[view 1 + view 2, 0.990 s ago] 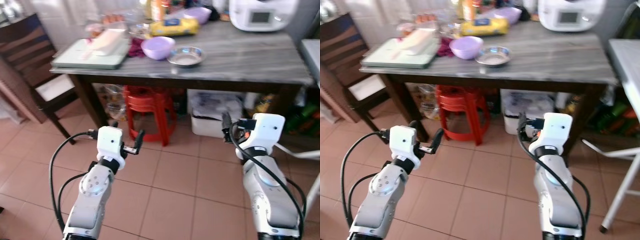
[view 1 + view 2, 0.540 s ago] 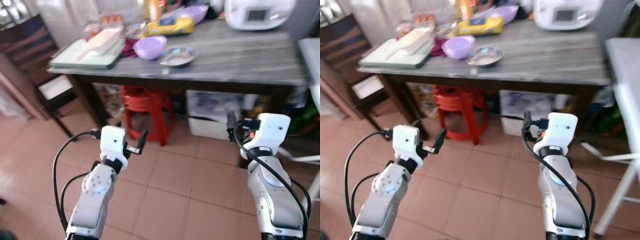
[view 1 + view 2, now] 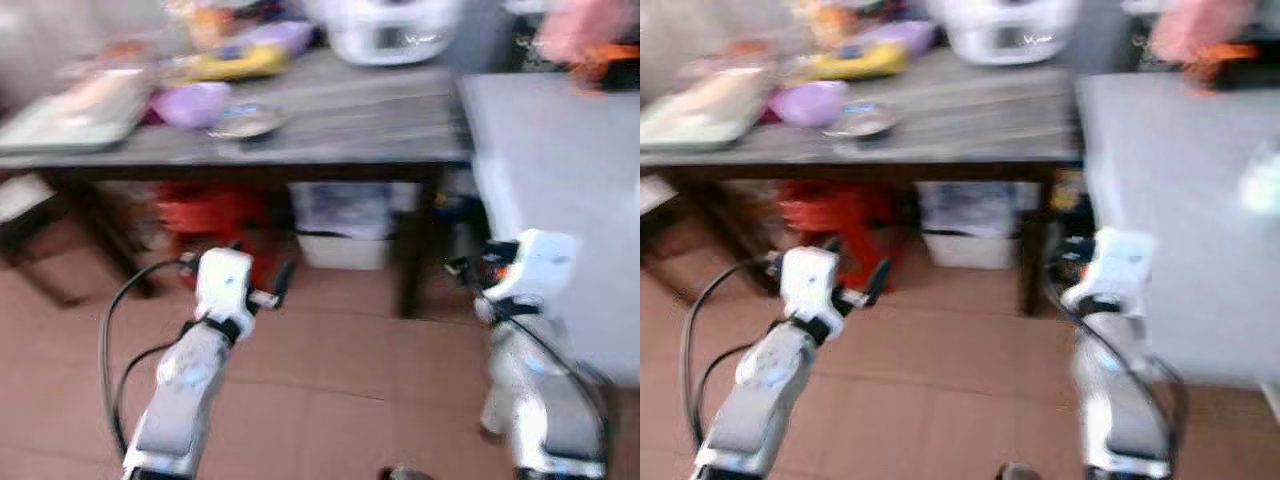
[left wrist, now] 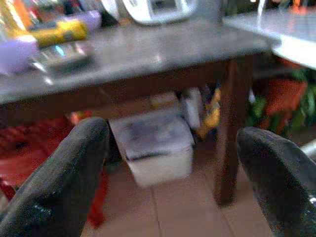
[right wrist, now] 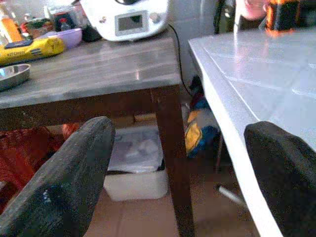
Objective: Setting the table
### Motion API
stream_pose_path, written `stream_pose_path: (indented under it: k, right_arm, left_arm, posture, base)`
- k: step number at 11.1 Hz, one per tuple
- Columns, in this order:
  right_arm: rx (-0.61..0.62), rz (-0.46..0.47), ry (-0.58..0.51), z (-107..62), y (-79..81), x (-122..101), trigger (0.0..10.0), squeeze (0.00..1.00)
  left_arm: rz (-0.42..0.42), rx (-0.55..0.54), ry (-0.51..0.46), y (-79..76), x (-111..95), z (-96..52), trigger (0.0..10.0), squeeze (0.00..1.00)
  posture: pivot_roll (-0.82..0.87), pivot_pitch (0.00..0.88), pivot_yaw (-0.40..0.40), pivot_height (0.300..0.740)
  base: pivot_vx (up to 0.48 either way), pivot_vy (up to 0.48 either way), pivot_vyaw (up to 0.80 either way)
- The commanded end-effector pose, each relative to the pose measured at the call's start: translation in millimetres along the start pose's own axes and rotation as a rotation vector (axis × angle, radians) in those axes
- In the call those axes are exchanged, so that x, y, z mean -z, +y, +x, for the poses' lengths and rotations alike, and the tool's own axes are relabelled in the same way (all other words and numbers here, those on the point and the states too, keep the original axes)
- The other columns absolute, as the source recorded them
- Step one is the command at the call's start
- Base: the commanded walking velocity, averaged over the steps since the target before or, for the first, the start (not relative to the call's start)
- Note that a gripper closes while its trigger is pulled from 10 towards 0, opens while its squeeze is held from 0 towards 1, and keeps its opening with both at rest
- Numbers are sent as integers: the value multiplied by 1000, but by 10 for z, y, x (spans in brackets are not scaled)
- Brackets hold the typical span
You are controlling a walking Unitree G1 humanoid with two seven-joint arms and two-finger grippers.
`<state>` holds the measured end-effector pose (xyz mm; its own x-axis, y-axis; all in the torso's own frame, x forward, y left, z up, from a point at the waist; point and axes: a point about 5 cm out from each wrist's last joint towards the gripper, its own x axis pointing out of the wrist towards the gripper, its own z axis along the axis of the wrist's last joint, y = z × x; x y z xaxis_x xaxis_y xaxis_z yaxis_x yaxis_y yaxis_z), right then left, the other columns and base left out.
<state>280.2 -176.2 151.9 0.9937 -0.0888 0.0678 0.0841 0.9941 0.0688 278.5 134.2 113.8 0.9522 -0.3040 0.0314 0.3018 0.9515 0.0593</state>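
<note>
From the head we see a blurred steel bowl (image 3: 245, 121) and lilac bowl (image 3: 195, 102) on the grey table (image 3: 370, 110), well apart from both empty grippers. Each wrist view shows its pincer spread wide, left gripper (image 4: 170, 163) and right gripper (image 5: 182, 168). We judge the steel bowl light, stiff and slippery, best pinched at its rim.

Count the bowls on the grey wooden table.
3: a lilac plastic bowl near the front edge, a shallow steel bowl just right of it, and a second lilac bowl at the back. Blurred clutter may hide more.
</note>
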Motion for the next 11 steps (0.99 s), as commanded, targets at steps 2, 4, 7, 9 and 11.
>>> stream_pose_path:
  k: [2,4,7,9,11]
  right_arm:
    - [-18,0,-17,7,31,-41,10000,0]
    - [-16,-6,-17,2,28,-41,10000,0]
    - [-23,-7,-23,13,38,-60,10000,0]
    - [-24,-7,-23,7,30,-63,10000,0]
    - [-24,-11,-21,4,29,-60,10000,0]
  left_arm:
    - [2,-9,-1,39,-18,-6,10000,0]
    - [2,-7,0,28,-17,-4,10000,0]
    - [-2,-6,-3,17,-22,5,10000,0]
    - [-1,-3,-3,9,-21,0,10000,0]
    - [-2,1,-1,12,-15,-3,10000,0]
  posture:
    - [-80,97,139,740]
    - [-80,99,139,740]
    - [-80,99,136,740]
    - [-81,102,134,740]
    - [-81,101,134,740]
  base:
    - [0,-319,0]
    - [0,-309,0]
    - [0,-309,0]
    - [0,-307,0]
    - [0,-307,0]
